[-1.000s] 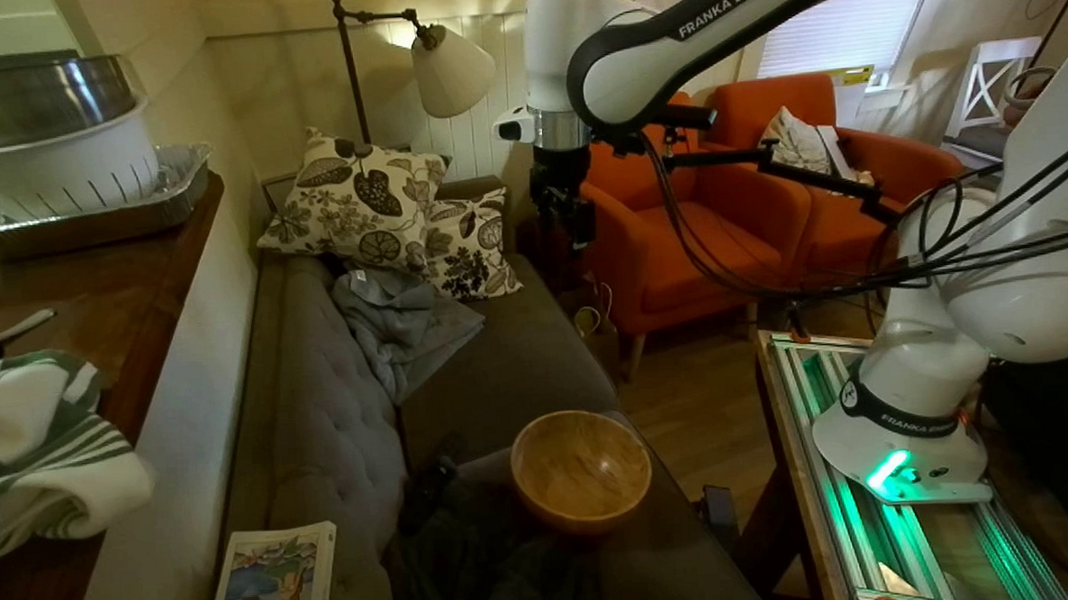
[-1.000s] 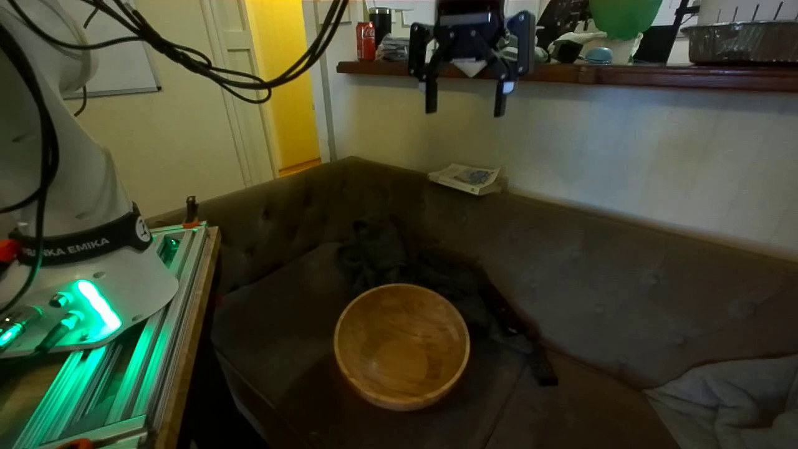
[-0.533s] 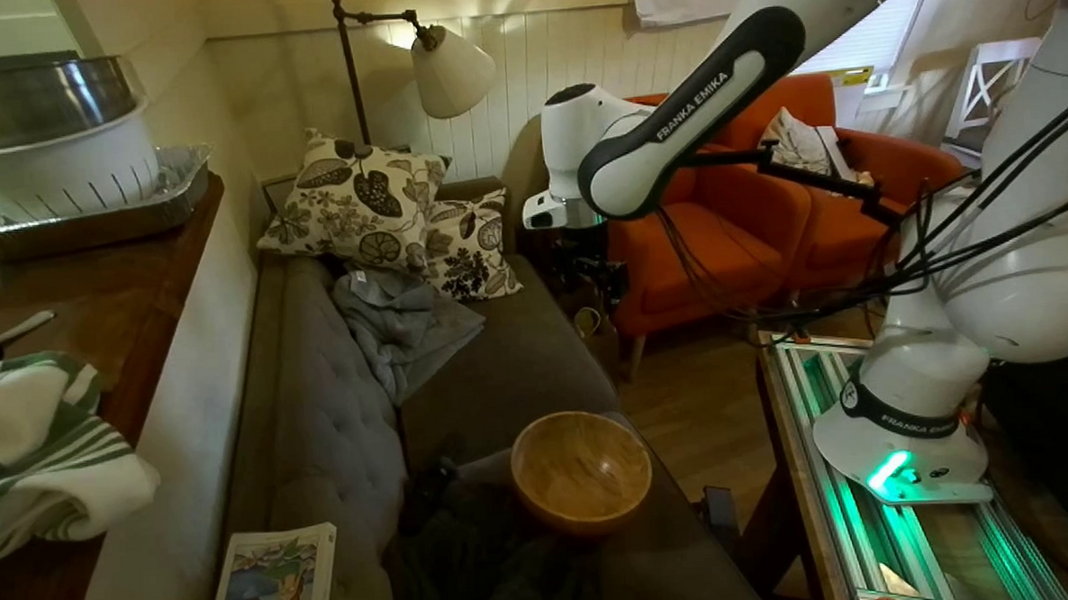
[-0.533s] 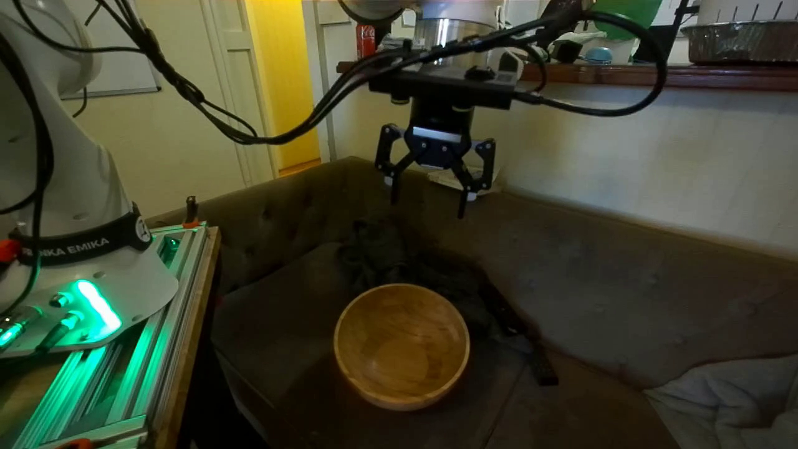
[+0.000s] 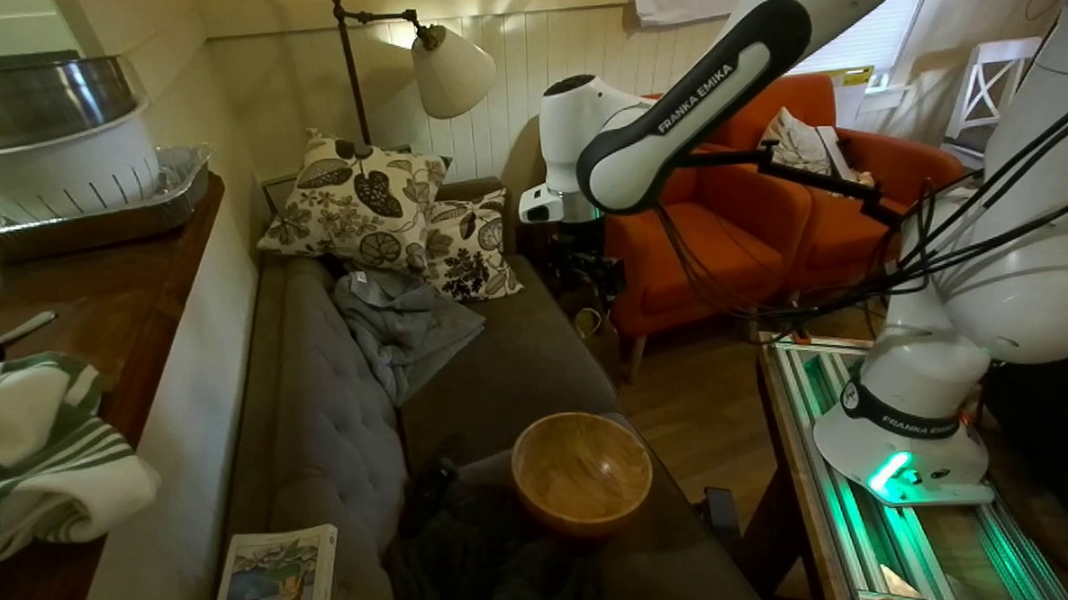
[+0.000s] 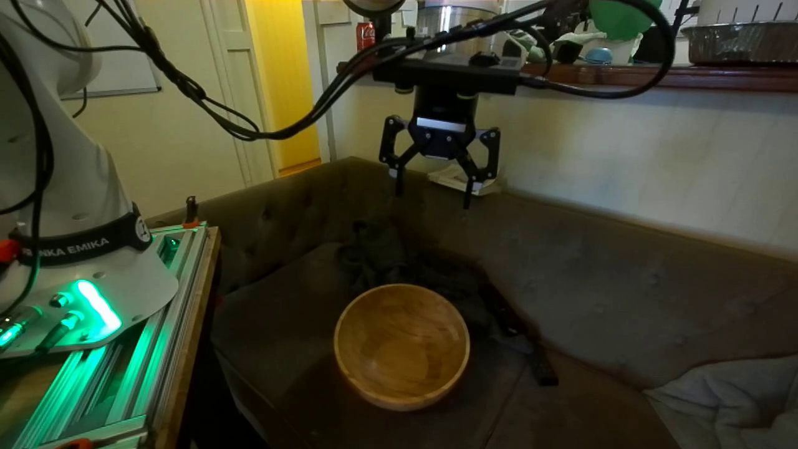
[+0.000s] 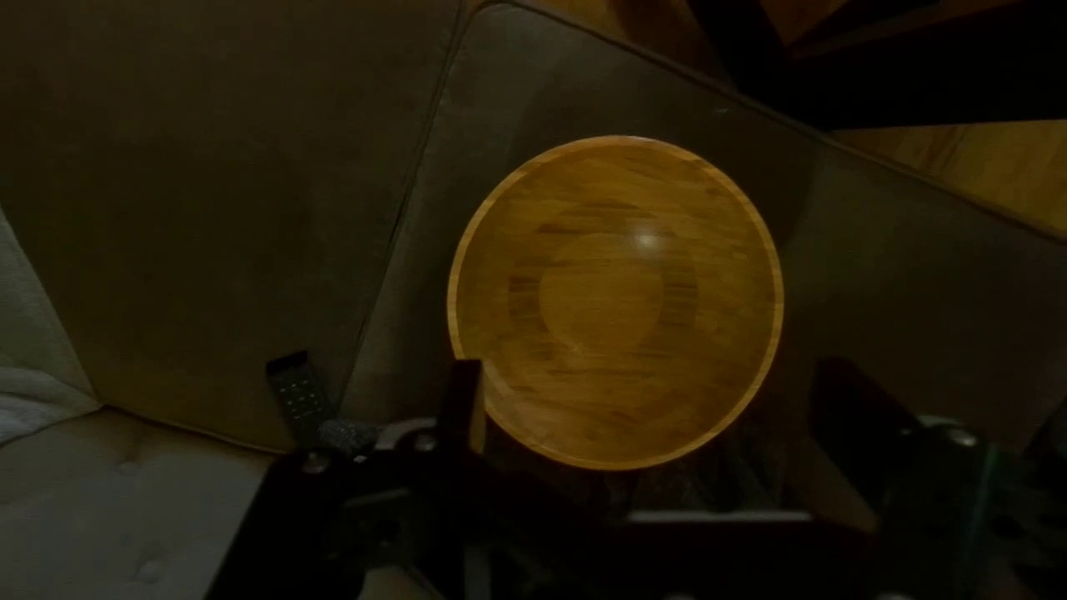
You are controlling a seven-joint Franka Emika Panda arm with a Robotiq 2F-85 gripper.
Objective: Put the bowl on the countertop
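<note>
While the bowl [image 6: 402, 349] stays put, the hand [image 6: 433, 194] (spread) edges up

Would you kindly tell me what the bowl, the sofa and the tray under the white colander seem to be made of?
Bowl: smooth, probably varnished wood, from its grain and glossy highlight.
Sofa: matte fabric, perhaps velvety, judging by the tufted back.
Tray: shiny metal, likely aluminium foil, from its thin, crinkled rim.
</note>
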